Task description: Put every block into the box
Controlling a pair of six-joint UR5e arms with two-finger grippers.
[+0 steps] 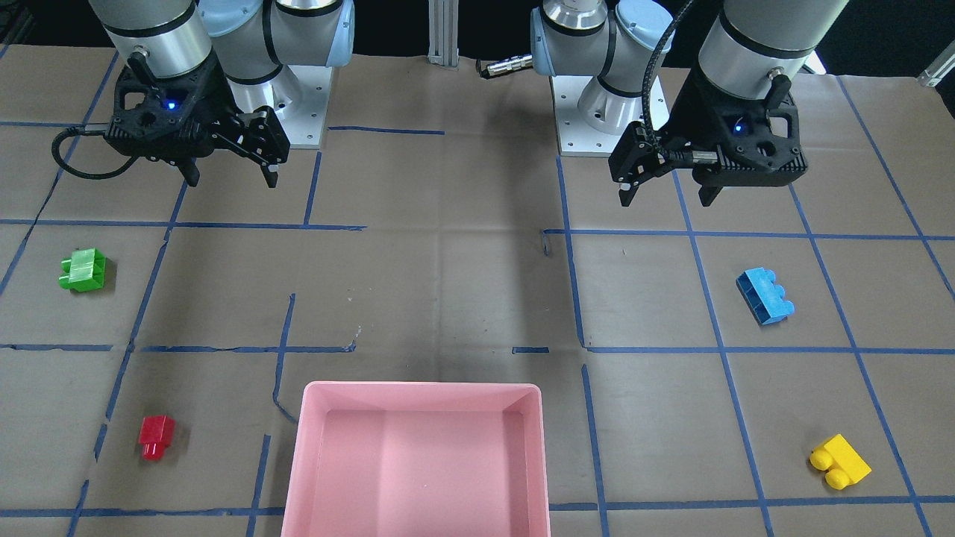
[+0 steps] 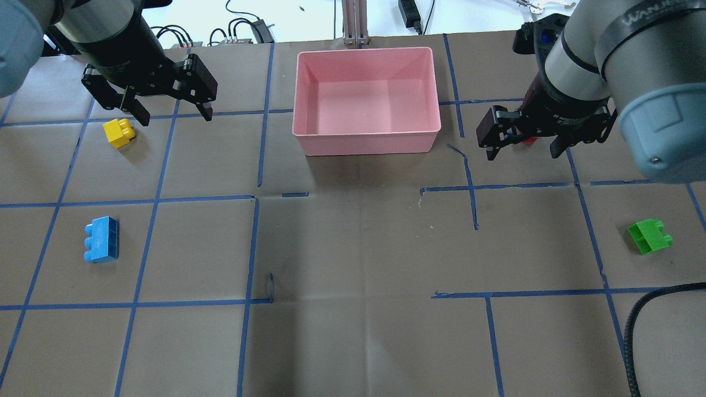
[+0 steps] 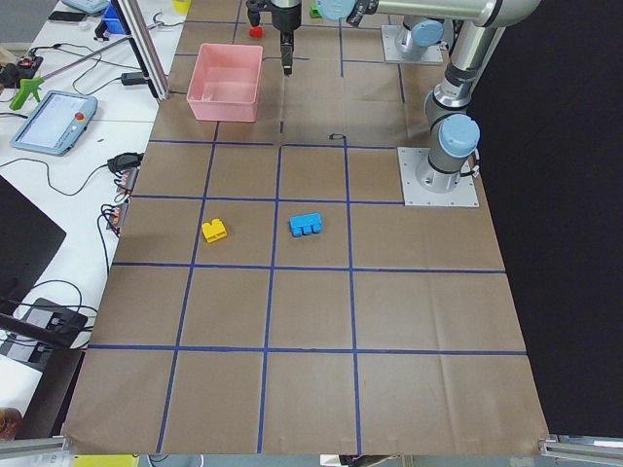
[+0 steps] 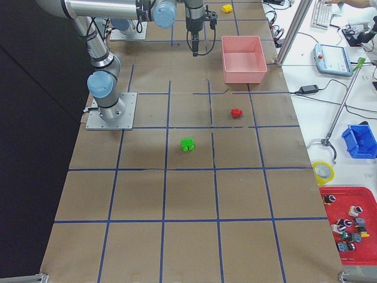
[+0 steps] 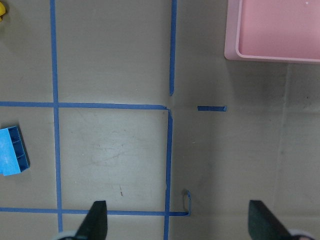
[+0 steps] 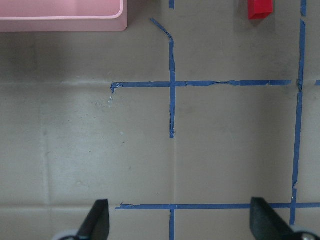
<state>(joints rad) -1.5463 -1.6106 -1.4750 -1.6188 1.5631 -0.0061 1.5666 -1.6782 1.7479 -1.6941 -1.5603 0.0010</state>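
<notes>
The box (image 1: 418, 462) is set at the middle of the table (image 1: 448, 298), along the edge far from the robot, on brown paper marked with a blue tape grid (image 1: 656, 350). All four blocks are seen lying on the paper outside the box, well apart from one another.

On the robot's left side, the yellow block (image 1: 840, 462) is placed level with the box, and the blue block (image 1: 765, 296) nearer the robot. On the right side, the red block (image 1: 155, 437) is found beside the box but apart from it, and the green block (image 1: 83, 270) nearer the robot and further out.

The left gripper (image 1: 665, 195) is held above the table between its arm's base and the blue block, with its jaws spread wide. The right gripper (image 1: 233, 177) is held likewise on its own side, its jaws also spread wide. Both grippers are seen clear of every block. In the overhead view the red block is mostly hidden behind the right gripper.
</notes>
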